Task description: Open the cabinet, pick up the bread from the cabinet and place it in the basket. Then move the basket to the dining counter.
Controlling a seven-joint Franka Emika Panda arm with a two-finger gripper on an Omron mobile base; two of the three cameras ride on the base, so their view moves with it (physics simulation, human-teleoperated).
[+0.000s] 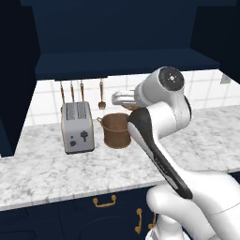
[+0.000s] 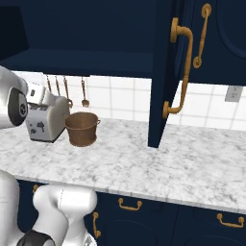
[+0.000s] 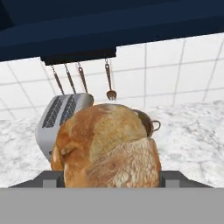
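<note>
Golden-brown bread (image 3: 107,146) sat clamped between the gripper's (image 3: 109,177) fingers, above the woven basket (image 1: 116,130) beside the toaster (image 1: 77,126).

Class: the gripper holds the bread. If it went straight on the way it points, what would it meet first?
Likely the basket, whose rim shows just behind the bread held in the gripper; the toaster sits left. Depth is unclear.

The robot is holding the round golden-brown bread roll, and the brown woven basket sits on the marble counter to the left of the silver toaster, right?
Not quite. The brown woven basket sits to the right of the silver toaster, not its left, as the left base view shows. The rest holds: the round golden-brown bread roll sits in the gripper, and the basket stands on the marble counter.
</note>
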